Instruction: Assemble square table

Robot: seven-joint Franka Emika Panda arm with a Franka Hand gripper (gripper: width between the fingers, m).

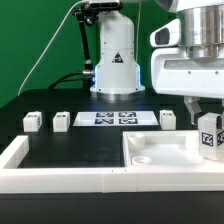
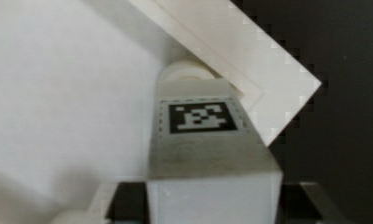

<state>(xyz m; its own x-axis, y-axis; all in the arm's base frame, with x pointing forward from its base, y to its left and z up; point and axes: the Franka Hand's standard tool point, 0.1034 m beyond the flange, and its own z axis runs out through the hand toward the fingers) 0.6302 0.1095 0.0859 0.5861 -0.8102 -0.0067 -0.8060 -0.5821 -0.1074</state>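
Note:
The square tabletop (image 1: 150, 150) lies at the front of the exterior view's right, raised edges up. My gripper (image 1: 207, 118) is shut on a white leg (image 1: 208, 136) with a tag and holds it upright over the tabletop's right side. In the wrist view the leg (image 2: 209, 150) fills the middle between my dark fingers (image 2: 133, 196), its far end at the tabletop's (image 2: 58, 100) raised corner edge. I cannot tell whether it touches a socket. Three more legs (image 1: 33, 121), (image 1: 61, 120), (image 1: 167, 118) lie loose in a row on the black table.
The marker board (image 1: 113, 118) lies flat between the loose legs. The low white border wall (image 1: 30, 160) runs along the front left. The arm's white base (image 1: 115, 65) stands behind the marker board.

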